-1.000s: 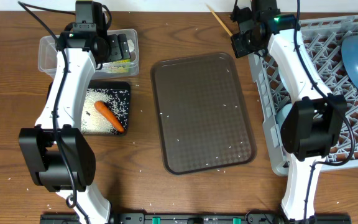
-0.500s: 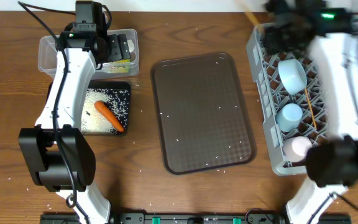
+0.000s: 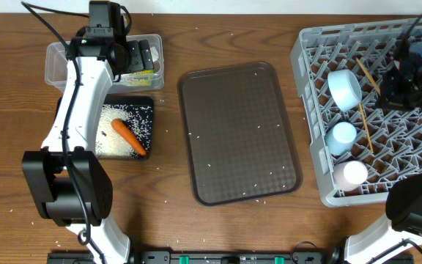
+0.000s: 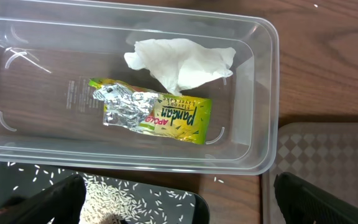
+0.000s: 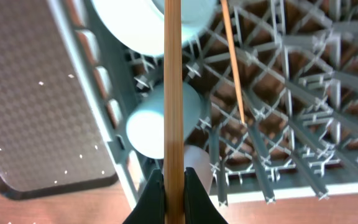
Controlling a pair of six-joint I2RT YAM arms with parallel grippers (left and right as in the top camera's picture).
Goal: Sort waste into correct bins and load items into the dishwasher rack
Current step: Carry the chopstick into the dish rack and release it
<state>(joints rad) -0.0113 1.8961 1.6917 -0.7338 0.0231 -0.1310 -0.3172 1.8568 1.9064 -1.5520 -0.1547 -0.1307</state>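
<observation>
My right gripper [image 5: 173, 186] is shut on a wooden chopstick [image 5: 173, 81] and hangs over the grey dishwasher rack [image 3: 308, 110]; overhead, the gripper [image 3: 400, 82] is near the rack's right side. A second chopstick [image 3: 363, 125] lies in the rack beside a small light-blue bowl [image 3: 343, 86], a light-blue cup [image 3: 341, 137] and a white-pink cup [image 3: 354, 174]. My left gripper [image 4: 179, 208] is open above the clear tub [image 4: 263, 93], which holds a white tissue [image 4: 179, 62] and a green-yellow wrapper [image 4: 157, 113]. The black tray [image 3: 146, 106] holds rice [image 3: 112, 139] and a carrot [image 3: 129, 137].
The empty brown serving tray [image 3: 240, 132] lies between the bins and the rack, with stray rice grains on it and on the wooden table [image 3: 6, 147]. My left arm reaches across the black tray's left side. The rack fills the right edge of the table.
My right arm has swung right with the chopstick, from beyond the rack's top-left corner to over the rack. The cups it covered now show. The left arm has not moved.
</observation>
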